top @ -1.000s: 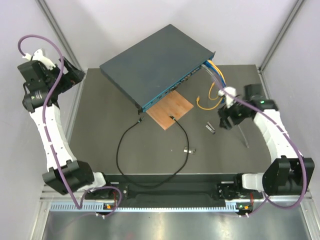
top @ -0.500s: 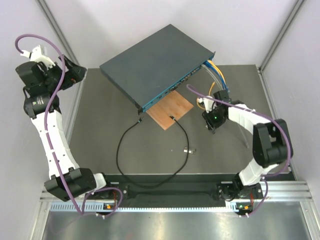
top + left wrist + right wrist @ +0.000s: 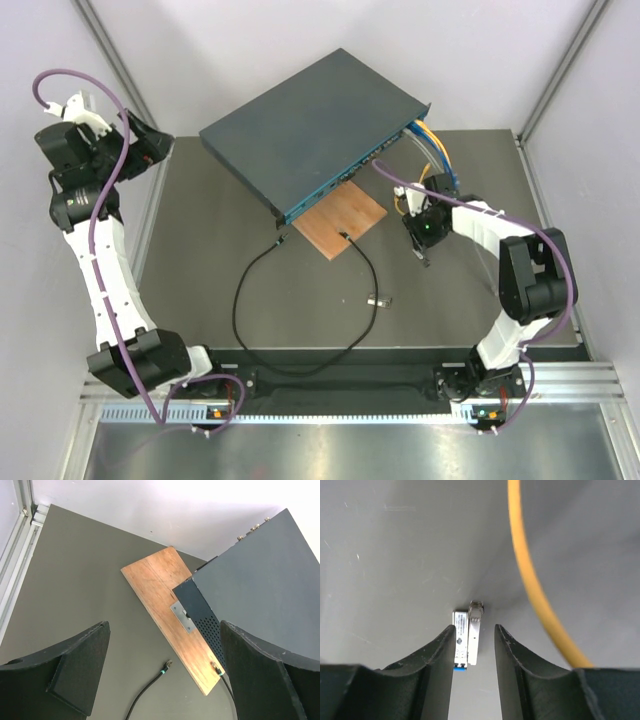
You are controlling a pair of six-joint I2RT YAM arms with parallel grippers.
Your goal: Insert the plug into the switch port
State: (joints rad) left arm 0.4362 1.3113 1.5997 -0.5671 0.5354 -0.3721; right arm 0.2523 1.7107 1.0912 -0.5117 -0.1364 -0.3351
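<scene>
Right pincer [image 3: 475, 627]: narrowed astride the small silver-black stick [image 3: 461, 640] on the tabletop [image 3: 200, 260]; grip uncertain.
Left pincer [image 3: 165, 625]: wide, empty, raised at far left.
Plug [image 3: 281, 240]: lying just off the switch [image 3: 310, 125] corner, across the brown board [image 3: 345, 215] from the right pincer, well apart.

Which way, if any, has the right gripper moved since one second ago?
Yes. The right gripper has moved left, closer to the brown board, and its fingers now stand on either side of the small silver stick.
</scene>
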